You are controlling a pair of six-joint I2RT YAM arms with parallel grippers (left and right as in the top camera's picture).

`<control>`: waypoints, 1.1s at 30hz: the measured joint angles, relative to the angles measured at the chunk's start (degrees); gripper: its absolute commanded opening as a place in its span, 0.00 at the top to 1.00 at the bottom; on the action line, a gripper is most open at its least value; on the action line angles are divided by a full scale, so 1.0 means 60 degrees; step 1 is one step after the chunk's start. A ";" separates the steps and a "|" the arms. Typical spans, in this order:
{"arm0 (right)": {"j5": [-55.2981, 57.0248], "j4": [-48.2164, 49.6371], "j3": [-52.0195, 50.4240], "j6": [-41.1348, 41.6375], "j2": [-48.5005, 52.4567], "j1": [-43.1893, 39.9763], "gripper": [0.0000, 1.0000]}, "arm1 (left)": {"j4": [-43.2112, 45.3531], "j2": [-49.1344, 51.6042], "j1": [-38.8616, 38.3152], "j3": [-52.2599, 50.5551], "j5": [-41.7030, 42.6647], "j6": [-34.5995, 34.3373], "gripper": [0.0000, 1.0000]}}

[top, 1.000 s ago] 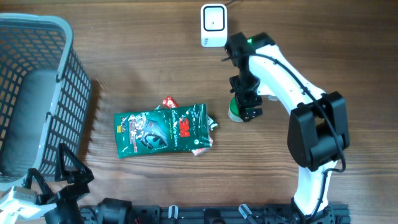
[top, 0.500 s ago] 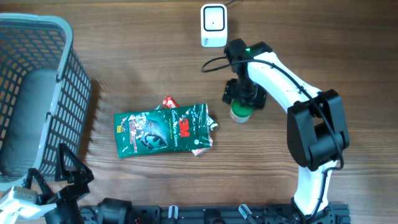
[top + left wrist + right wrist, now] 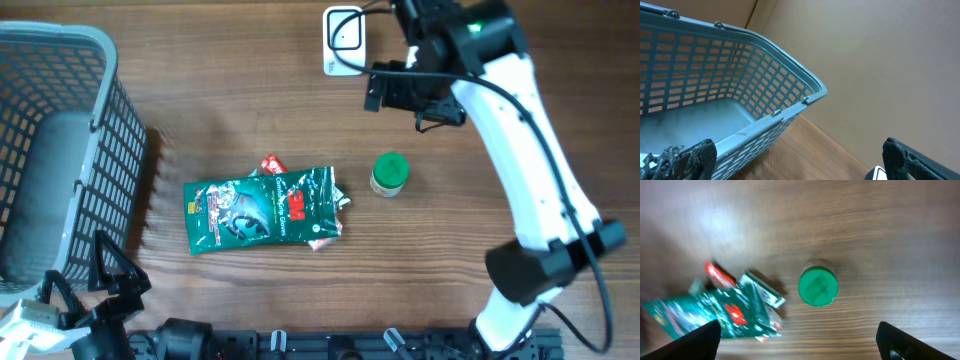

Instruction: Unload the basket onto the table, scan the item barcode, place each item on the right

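Near the centre of the table [image 3: 230, 90], the green-capped jar [image 3: 389, 173] stands upright with its cap facing up. Nothing holds or touches it. It sits just right of a green foil pouch [image 3: 262, 210], with a narrow strip of bare wood between them. In the right wrist view the jar [image 3: 817, 286] appears from directly above, with the pouch [image 3: 715, 312] to its left.

The right gripper [image 3: 410, 92] hangs above the table, in the overhead view between the jar and the white scanner [image 3: 343, 40] and closer to the scanner. Its fingers [image 3: 700, 339] are spread wide: the two tips sit at opposite lower corners of the right wrist view. The gripper carries nothing.

The left gripper [image 3: 115, 270] sits at the near left corner, beside the basket [image 3: 120, 150]. Its fingers [image 3: 685, 160] are likewise spread wide and hold nothing. The left wrist view looks over the rim of the basket [image 3: 790, 90].

A red packet [image 3: 272, 163] protrudes from under the upper edge of the pouch. Edges of other packets show at the right side of the pouch.

The scanner stands at the far edge of the table. The grey slatted basket occupies the left side, well apart from the jar. The table surface is brown wood grain. A plain tan wall [image 3: 880, 65] lies behind the basket.
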 measured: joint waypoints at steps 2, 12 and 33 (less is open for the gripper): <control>0.0758 0.0022 -0.0255 0.2965 -0.0714 -0.0004 0.00 | -0.0004 0.0000 0.0000 0.0000 0.0000 0.0000 0.00; -0.0441 0.3395 -0.6834 1.2692 -0.1373 -0.0004 0.00 | 0.0007 0.0000 0.0000 0.0000 0.0000 -0.0004 0.00; -0.0186 0.6757 -0.8455 0.4827 -0.0517 -0.0011 0.37 | 0.0000 0.0000 0.0000 0.0000 0.0000 0.0000 0.01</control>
